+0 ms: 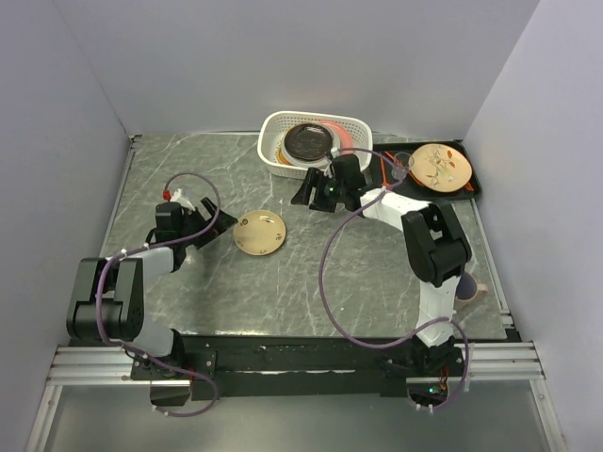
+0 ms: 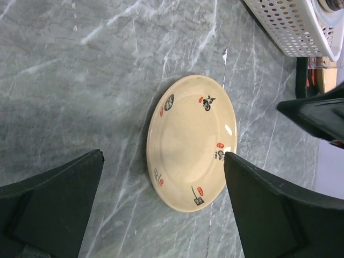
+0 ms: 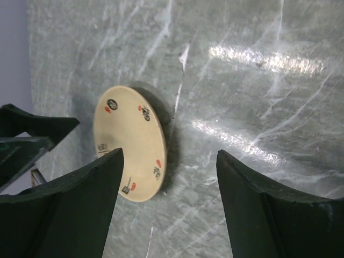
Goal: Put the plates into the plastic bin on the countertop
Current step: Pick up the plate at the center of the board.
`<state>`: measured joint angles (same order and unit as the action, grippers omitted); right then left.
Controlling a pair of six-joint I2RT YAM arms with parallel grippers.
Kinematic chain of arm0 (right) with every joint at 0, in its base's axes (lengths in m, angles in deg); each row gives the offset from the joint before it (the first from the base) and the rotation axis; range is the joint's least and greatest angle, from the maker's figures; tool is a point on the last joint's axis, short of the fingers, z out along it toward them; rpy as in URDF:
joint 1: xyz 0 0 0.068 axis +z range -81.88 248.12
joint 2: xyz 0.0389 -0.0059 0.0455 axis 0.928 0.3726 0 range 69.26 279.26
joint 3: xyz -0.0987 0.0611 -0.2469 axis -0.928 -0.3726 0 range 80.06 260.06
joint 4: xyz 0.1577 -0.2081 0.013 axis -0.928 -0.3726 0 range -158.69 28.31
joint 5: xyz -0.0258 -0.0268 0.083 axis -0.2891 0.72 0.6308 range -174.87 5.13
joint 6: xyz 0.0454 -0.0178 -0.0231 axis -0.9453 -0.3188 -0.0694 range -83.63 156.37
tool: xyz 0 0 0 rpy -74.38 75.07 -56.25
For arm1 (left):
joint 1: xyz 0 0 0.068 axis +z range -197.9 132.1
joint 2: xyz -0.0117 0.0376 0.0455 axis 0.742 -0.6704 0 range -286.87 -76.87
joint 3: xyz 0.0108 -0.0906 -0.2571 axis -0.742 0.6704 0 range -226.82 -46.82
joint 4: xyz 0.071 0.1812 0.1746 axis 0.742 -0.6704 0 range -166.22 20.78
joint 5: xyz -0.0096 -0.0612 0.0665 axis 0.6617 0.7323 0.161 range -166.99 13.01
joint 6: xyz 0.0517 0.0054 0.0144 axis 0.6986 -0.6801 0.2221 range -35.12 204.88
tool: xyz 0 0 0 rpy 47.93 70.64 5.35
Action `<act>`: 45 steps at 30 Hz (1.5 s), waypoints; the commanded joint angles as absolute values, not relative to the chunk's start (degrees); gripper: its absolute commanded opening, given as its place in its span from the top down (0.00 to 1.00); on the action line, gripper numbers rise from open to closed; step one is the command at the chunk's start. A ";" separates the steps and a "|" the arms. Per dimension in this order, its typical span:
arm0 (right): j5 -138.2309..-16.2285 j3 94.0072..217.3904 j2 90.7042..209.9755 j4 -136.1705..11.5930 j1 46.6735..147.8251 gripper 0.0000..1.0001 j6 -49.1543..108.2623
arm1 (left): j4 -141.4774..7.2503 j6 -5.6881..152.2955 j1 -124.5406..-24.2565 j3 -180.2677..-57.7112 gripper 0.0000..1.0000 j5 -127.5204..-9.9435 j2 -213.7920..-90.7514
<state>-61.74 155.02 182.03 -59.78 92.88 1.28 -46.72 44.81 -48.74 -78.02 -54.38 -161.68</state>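
On veined countertop (image 1: 311, 282), glossy round plate (image 1: 259, 233)

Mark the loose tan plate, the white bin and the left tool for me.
tan plate (image 2: 191, 142), left wrist view, centre of its face.
white bin (image 1: 268, 153), top view, left perforated wall.
left tool (image 1: 209, 222), top view, midway between its open fingertips.

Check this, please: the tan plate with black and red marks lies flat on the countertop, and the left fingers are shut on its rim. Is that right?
Not quite. The tan plate lies flat on the countertop, but the left fingers stand wide open, not gripping it, as the left wrist view shows.
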 commanded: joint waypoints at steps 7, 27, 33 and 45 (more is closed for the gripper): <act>-56.75 155.21 186.59 -55.98 93.70 0.26 1.47 | -48.56 46.12 -48.95 -78.99 0.01 -55.20 -157.72; -51.38 163.55 195.20 -63.62 97.39 0.43 4.29 | -51.37 45.77 -48.95 -80.57 0.01 -55.55 -156.93; -52.09 165.40 197.05 -65.29 98.09 0.51 4.73 | -51.99 45.86 -48.95 -81.01 0.01 -55.72 -156.58; -48.84 165.93 199.25 -63.36 98.09 0.86 3.76 | -52.34 45.95 -48.95 -81.18 0.01 -55.90 -156.32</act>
